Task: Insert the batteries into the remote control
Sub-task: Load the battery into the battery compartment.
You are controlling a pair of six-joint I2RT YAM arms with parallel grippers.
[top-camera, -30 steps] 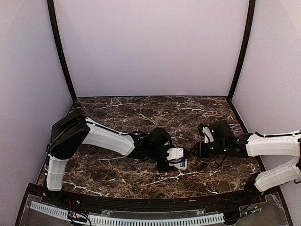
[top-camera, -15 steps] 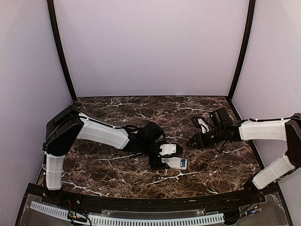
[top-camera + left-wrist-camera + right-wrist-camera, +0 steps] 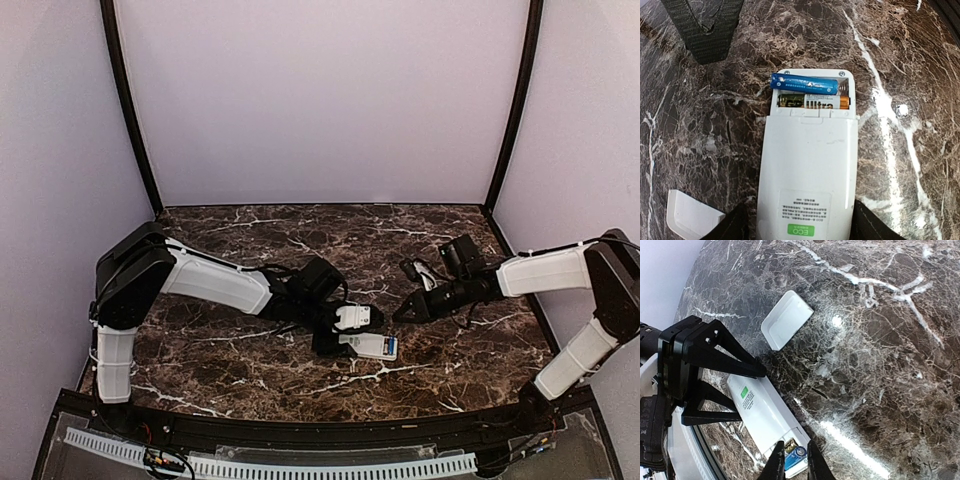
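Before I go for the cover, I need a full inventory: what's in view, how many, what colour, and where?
remote control: 1, white, lying back-up near the table's middle, battery compartment open
blue battery: 1, blue with silvery ends, in the compartment's outer slot, slightly skewed
gold-and-black battery: 1, in the inner slot beside the blue one
cover: 1, white, loose on the table beside the remote
table: 1, dark brown marble with white veins
walls: 3, pale lilac, around the table
left gripper: 1, black, jaws against both long edges of the remote's label end
right gripper: 1, black, right of the remote, jaws narrowly apart, holding nothing
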